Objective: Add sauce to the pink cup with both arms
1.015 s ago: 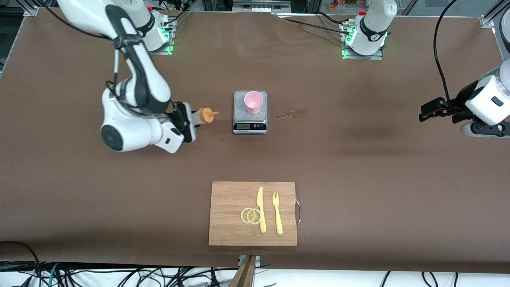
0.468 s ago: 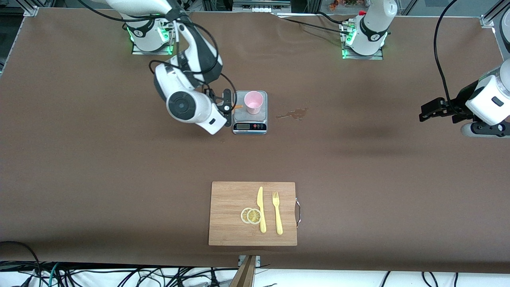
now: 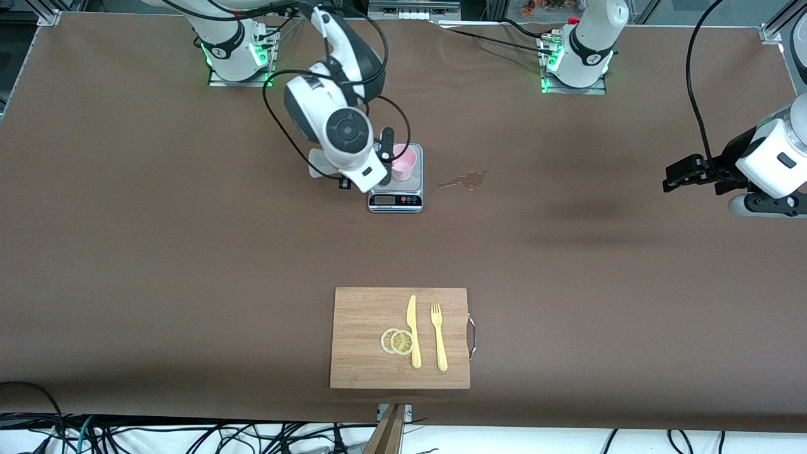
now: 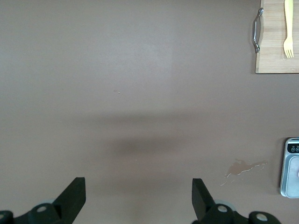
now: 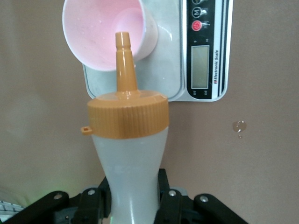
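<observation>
My right gripper [image 5: 133, 198] clamps the translucent whitish squeeze bottle with the orange nozzle cap [image 5: 127, 154], its nozzle over the pale pink plastic cup [image 5: 108, 30] on the steel kitchen scale [image 5: 212, 51]. I should keep that nozzle centred inside the cup's rim and squeeze gently. My left gripper [image 4: 138, 198] waits, fingers spread and empty, well apart from the cup.

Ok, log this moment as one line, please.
right gripper: shut on sauce, nozzle over pink cup on scale | left gripper: open, waiting over table | pour: none visible
</observation>
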